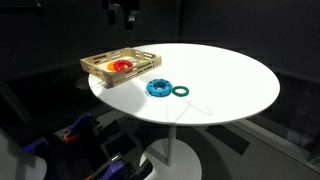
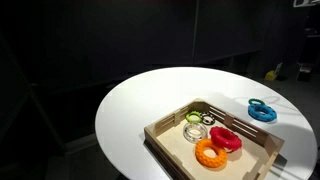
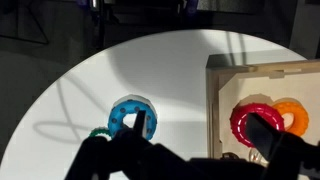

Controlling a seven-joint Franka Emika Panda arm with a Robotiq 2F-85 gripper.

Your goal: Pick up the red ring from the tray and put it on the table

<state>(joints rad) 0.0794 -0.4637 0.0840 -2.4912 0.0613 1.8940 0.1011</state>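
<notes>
The red ring (image 2: 226,139) lies flat in the wooden tray (image 2: 170,133), next to an orange ring (image 2: 210,154). In the wrist view the red ring (image 3: 240,122) sits in the tray (image 3: 213,100), partly behind my right finger. The tray (image 1: 96,65) stands near the edge of the round white table (image 1: 220,80). My gripper (image 3: 203,130) is open and empty, high above the table. One finger is over the blue ring (image 3: 122,108), the other over the red ring. In an exterior view the gripper (image 1: 125,12) hangs above the tray.
A blue ring (image 1: 158,88) and a small green ring (image 1: 181,91) lie on the table beside the tray. A clear ring (image 2: 196,131) and another small piece (image 2: 195,118) lie in the tray. The surroundings are dark.
</notes>
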